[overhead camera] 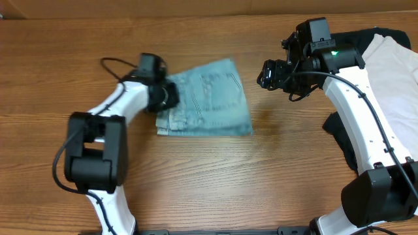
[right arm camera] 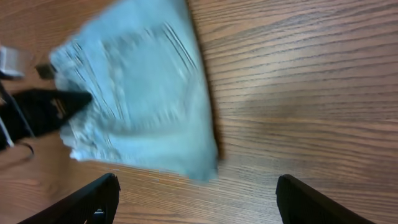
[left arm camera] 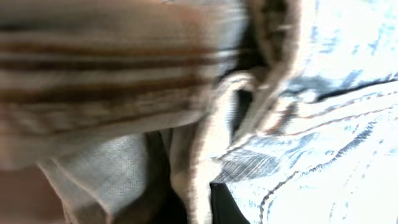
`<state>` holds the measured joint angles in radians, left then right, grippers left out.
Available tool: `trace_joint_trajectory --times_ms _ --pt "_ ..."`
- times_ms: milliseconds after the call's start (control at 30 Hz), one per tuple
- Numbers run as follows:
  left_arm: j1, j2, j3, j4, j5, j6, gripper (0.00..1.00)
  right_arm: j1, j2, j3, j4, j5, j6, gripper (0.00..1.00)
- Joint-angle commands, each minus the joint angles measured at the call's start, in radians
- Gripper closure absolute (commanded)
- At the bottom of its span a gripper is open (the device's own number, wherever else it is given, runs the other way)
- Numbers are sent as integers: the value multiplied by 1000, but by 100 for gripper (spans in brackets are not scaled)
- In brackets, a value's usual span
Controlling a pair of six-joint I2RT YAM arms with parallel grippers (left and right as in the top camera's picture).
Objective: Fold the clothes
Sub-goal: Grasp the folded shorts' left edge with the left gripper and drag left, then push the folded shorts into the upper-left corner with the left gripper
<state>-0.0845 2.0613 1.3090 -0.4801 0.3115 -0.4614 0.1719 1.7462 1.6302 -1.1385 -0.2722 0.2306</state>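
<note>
Mostly done, I judge: denim shorts (overhead camera: 208, 98) lie folded compact on the wooden table (overhead camera: 261, 176), left gripper (overhead camera: 163, 96) at their left edge, gripping it, right gripper (overhead camera: 268, 74) spread empty alongside; only tidying left.
</note>
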Motion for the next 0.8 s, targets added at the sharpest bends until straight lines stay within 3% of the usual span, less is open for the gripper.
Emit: trace_joint_trajectory --times_ms 0,233,367,767 --pt "191 138 -49 22 -126 -202 96 2 3 7 2 11 -19 16" --pt "390 138 -48 128 -50 -645 96 2 3 7 3 11 -23 15" --pt "463 138 -48 164 -64 -806 96 2 3 7 3 11 -23 16" --pt "586 138 -49 358 -165 -967 96 3 5 7 -4 29 -23 15"
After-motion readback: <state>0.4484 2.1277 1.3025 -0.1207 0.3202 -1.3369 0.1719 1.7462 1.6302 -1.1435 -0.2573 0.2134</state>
